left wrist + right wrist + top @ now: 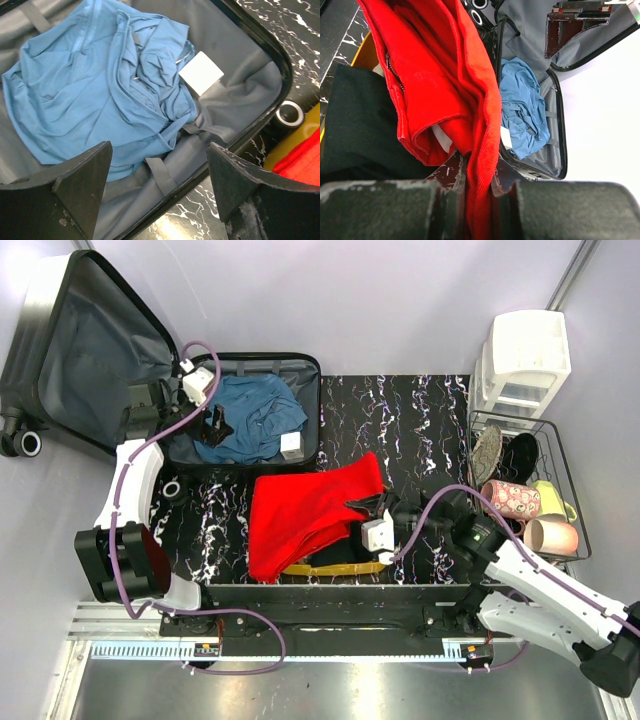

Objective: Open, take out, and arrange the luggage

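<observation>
1. Black marbled tabletop [420, 410] lies under both arms. The luggage [100, 350] is laid open at its far-left corner, directly below the left gripper [159, 150], with the lid propped back.
2. The left fingers are spread wide and nothing is held. A blue garment [95, 85] lies crumpled just beyond the fingertips, and a small white box [201, 72] rests at its edge, ahead of the right-hand finger.
3. The right gripper [477, 172] is clenched on a thin fold of the red garment [435, 75]. The cloth runs up between the fingers and is draped ahead of them over black cloth [355, 125] and a yellow bin [330, 568].
4. A grey strap [160, 175] lies between the left fingers, nearer than the blue garment. If the fingers are lowered there, the strap or lining could be pinched instead, and the luggage might be dragged or tipped.
5. If only one loose layer of the blue garment is taken, it may unfold on lifting, and the box could be flicked out.
6. Only a narrow edge of the red garment is gripped. It may slip free under its own weight, or catch the black cloth and pull it off the bin.
7. The arms are close together, so contact between them is possible if both are moved at once.
</observation>
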